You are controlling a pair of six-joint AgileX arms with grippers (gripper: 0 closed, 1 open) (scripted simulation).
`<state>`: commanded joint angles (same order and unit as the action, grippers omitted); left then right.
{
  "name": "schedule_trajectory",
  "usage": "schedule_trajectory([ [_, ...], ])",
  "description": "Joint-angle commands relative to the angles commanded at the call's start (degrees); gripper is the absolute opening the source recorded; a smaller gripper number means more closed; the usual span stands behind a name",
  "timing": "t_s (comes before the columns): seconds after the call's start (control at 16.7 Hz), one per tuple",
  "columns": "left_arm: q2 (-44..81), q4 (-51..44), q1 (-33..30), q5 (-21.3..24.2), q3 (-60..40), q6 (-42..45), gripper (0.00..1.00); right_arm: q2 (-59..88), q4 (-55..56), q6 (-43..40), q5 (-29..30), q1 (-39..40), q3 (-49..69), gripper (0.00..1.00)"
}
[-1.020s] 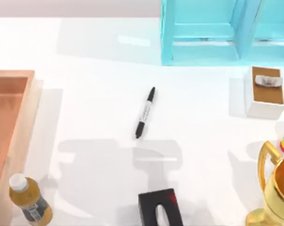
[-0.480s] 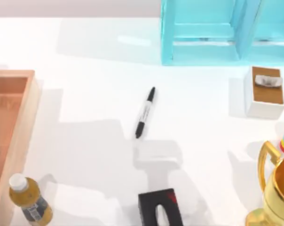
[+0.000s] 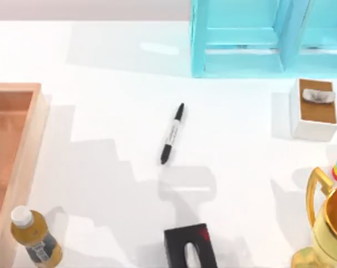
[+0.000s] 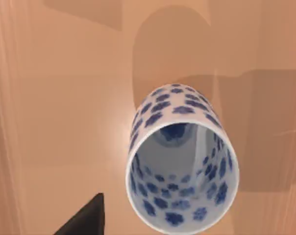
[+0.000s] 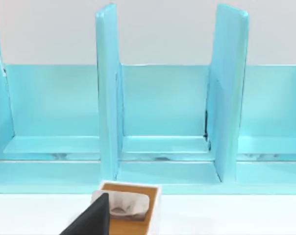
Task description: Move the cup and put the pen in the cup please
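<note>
**Cup on the wooden tray under my left wrist, pen loose mid-worktop**

Cup (image 4: 182, 161): left wrist view looks down into it. White with blue flower print, standing upright on a brown wooden surface, mouth open toward the camera, inside looks empty. One dark finger (image 4: 86, 219) of my left gripper pokes into that view, beside the cup and apart from it. Can't tell whether the left fingers are spread or closed.

Pen (image 3: 172, 133): lying flat on the white worktop near the middle of the top view, slightly tilted off the vertical, pale label band round its middle. Nothing is touching it.

Right wrist view faces the light-blue divider rack (image 5: 162, 122) at the back of the worktop, with the white tissue box (image 5: 131, 203) in front of it. One dark finger (image 5: 91, 220) of my right gripper is at the edge of that view; can't tell its state either.

Other items in the top view:
- wooden tray (image 3: 12, 162) on the left edge
- amber bottle (image 3: 34, 237) with white cap, near-left corner, just beside the tray
- black box (image 3: 189, 248) at the near edge, centre
- gold trophy (image 3: 327, 223) at the near right
- tissue box on the right, in front of the rack
</note>
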<state>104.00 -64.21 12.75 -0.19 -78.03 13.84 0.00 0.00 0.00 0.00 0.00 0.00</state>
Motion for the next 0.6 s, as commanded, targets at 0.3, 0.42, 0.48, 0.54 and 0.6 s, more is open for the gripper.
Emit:
schedule_trajectory([
  [0.3,2.8,11.6,0.3,0.0,8.9,0.3,1.0,0.0,0.0,0.0,0.0,0.0,0.0,1.0],
  [0.42,2.9,12.2,0.3,0.0,9.4,0.3,1.0,0.0,0.0,0.0,0.0,0.0,0.0,1.0],
  [0.48,2.9,12.2,0.3,0.0,9.4,0.3,1.0,0.0,0.0,0.0,0.0,0.0,0.0,1.0],
  [0.54,2.9,12.2,0.3,0.0,9.4,0.3,1.0,0.0,0.0,0.0,0.0,0.0,0.0,1.0],
  [0.6,2.9,12.2,0.3,0.0,9.4,0.3,1.0,0.0,0.0,0.0,0.0,0.0,0.0,1.0],
])
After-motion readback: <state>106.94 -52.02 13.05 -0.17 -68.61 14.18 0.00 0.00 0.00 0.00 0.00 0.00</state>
